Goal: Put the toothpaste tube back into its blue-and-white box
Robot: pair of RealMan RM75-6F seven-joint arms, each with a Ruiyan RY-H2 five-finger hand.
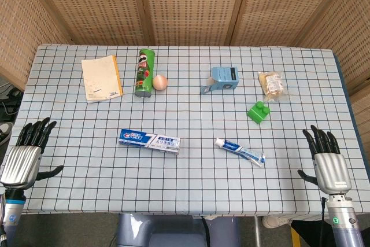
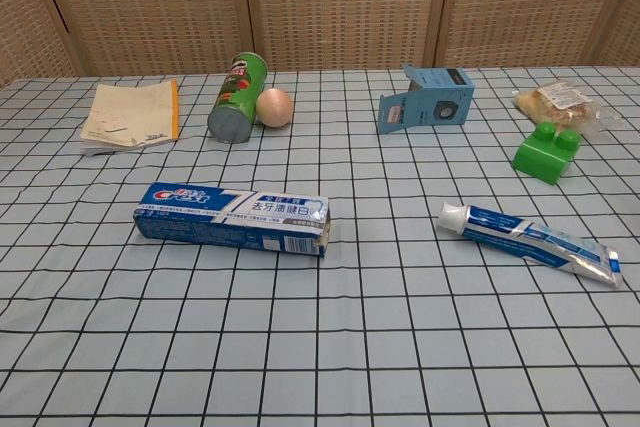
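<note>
The toothpaste tube [image 1: 240, 151] [image 2: 530, 234] lies flat on the checked cloth right of centre, white cap toward the left. Its blue-and-white box [image 1: 150, 140] [image 2: 232, 218] lies flat left of centre, with the flap at its right end open. A stretch of bare cloth separates the two. My left hand [image 1: 26, 153] is held above the table's near left edge, fingers spread, holding nothing. At the near right edge my right hand [image 1: 328, 161] is likewise spread and holds nothing. The chest view shows neither hand.
Across the back lie a notebook [image 1: 101, 77], a green chips can [image 1: 144, 72] on its side, an egg [image 1: 160, 81], a small blue carton [image 1: 224, 78], a wrapped snack [image 1: 272, 84] and a green toy block [image 1: 259, 111]. Woven screens stand behind the table [image 1: 191, 189].
</note>
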